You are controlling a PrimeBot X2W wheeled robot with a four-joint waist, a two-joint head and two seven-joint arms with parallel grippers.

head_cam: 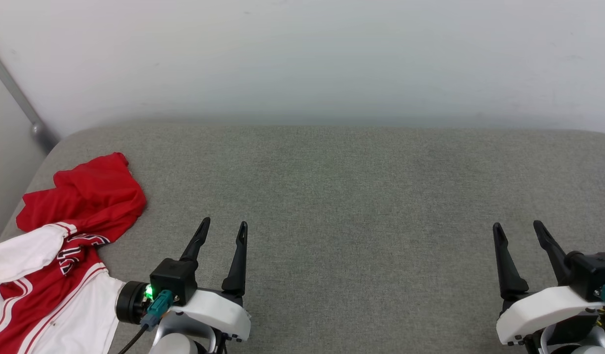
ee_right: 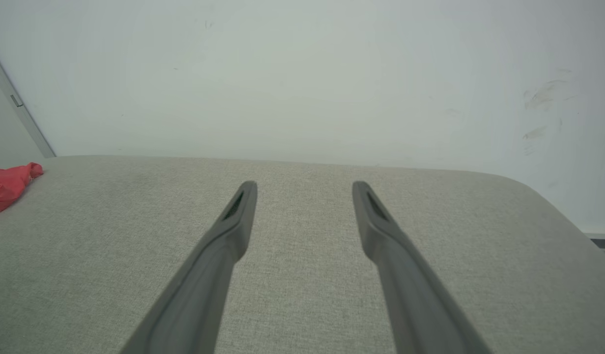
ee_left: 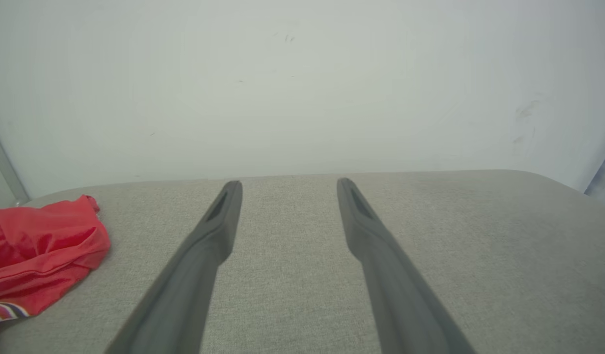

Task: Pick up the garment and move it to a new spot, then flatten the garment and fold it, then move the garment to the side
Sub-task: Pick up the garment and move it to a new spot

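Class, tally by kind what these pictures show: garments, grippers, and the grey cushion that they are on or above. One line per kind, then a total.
garment: 1, red and white, crumpled on the robot's left
grippers: 2, left gripper and right gripper, both open and empty
grey cushion: 1
Total: 4

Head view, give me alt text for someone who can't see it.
A crumpled red and white garment lies at the left end of a grey fabric surface. The left gripper and right gripper, both open and empty, point up from the bottom edge.
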